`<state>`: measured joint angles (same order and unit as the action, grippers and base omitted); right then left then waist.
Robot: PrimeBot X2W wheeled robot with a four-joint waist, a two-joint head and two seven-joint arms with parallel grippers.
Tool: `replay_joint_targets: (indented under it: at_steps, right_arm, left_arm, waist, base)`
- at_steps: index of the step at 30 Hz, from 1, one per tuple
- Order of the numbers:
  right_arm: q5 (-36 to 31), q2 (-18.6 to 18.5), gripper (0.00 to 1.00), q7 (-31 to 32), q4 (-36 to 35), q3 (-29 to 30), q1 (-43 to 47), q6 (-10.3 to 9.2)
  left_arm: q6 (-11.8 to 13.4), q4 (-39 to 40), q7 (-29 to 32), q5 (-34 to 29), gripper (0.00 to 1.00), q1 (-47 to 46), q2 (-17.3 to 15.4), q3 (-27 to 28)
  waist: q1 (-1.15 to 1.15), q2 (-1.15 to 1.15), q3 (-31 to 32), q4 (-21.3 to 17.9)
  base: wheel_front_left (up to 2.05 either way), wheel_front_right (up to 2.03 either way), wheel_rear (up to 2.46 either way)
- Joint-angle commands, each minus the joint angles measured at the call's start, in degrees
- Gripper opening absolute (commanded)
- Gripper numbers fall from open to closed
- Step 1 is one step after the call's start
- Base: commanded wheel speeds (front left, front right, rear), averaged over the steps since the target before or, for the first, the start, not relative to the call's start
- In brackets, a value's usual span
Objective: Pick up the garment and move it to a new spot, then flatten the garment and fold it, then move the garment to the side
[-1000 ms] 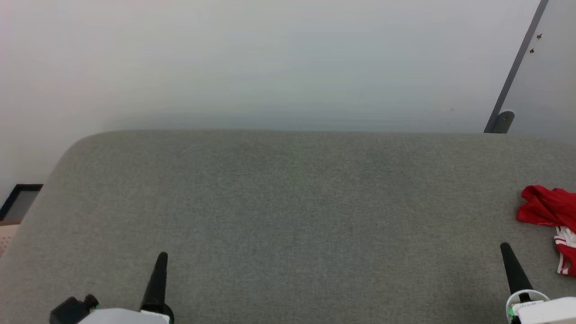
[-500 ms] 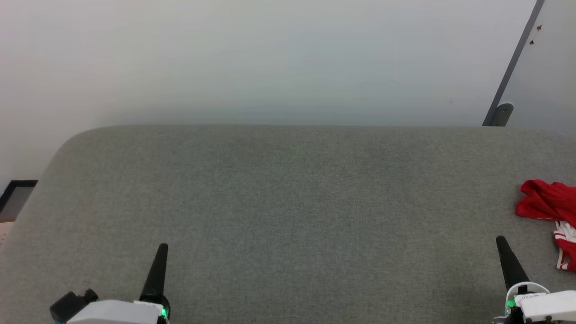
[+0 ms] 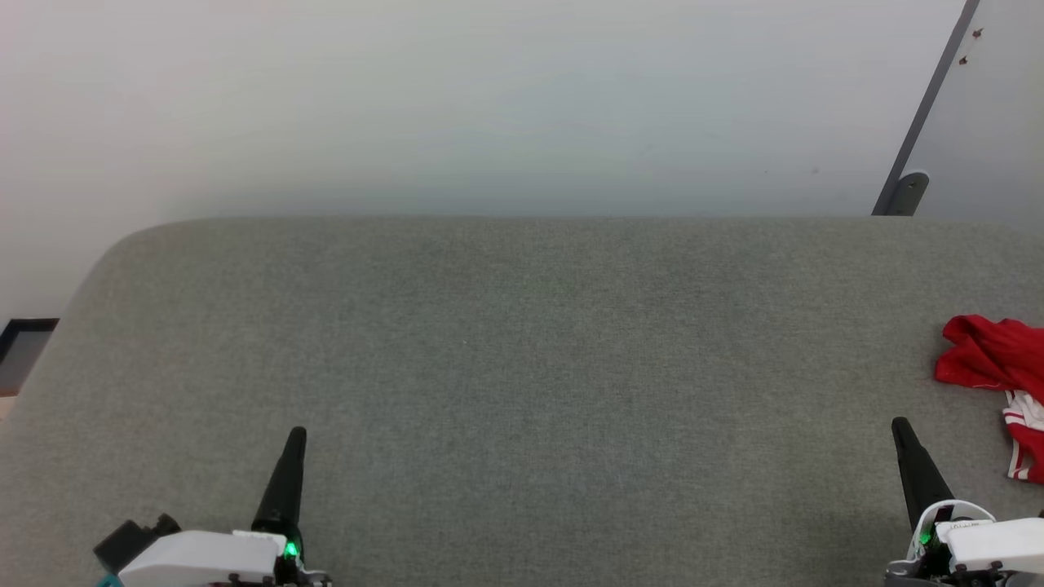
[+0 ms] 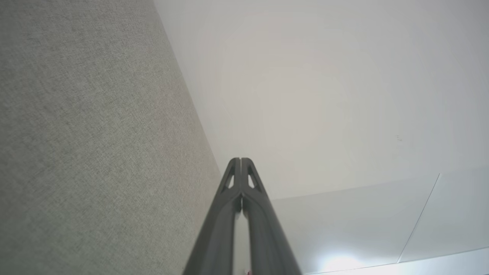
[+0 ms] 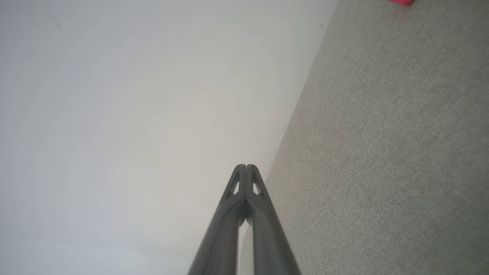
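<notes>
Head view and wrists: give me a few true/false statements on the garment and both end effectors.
1. The garment lies crumpled at the right of the grey surface. True.
2. The right end effector is shut on the garment. False: it is shut on nothing and sits apart from the garment.
3. The left end effector is open. False: the left wrist view shows its fingers pressed together.
4. The garment is nearer the right end effector than the left one. True.
</notes>
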<state>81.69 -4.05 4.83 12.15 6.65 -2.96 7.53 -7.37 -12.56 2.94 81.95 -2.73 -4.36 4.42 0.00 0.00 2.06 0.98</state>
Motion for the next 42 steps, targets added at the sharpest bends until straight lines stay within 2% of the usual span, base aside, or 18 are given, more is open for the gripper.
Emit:
replay_joint_targets:
  at_steps: [1,28,42]
  right_arm:
    - [1.2,0.2,0.00,0.3,0.0,-0.1,-1.3,-0.06]
    - [11.0,1.4,0.00,1.8,2.0,-0.2,-3.8,-0.08]
    - [10.8,1.3,0.00,1.8,2.0,-0.2,-3.5,-0.08]
  left_arm:
    - [-0.2,0.0,0.3,1.2,0.00,-1.1,0.0,0.3]
    - [-0.2,-1.6,3.4,11.1,0.00,-3.9,1.2,1.7]
    - [-0.2,-1.6,3.5,10.8,0.00,-3.8,1.2,1.8]
  waist:
    - [0.00,0.00,-0.1,-0.1]
    - [0.00,0.00,-2.2,-1.0]
    - [0.00,0.00,-2.2,-1.0]
  base:
    - [0.00,0.00,0.00]
    - [0.00,0.00,0.00]
    - [0.00,0.00,0.00]
